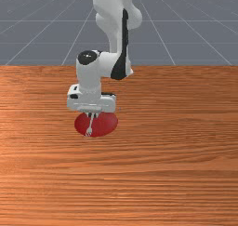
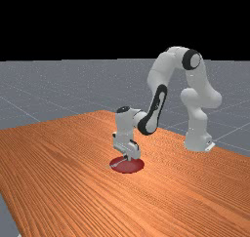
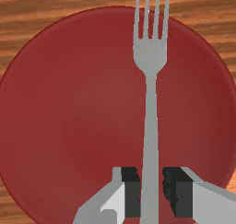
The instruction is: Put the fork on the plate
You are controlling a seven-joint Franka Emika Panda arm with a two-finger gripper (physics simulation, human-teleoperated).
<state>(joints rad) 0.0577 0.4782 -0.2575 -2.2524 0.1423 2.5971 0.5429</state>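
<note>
Fork (image 3: 150, 103) lies across red plate (image 3: 69, 103), tines past rim; looks about placed. My end effector (image 3: 151, 186) parted narrowly around handle, slim gap on one side. Left: back off cleanly.

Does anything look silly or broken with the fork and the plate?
One thing looks a bit odd: in the wrist view, the fork's prongs stick out past the edge of the red plate. Nothing looks broken or spilled.

Fork (image 3: 150, 98): smooth, matt-looking metal; plate (image 3: 78, 103): smooth, faint sheen; table (image 2: 83, 192): grained wood, softly glossy.
</note>
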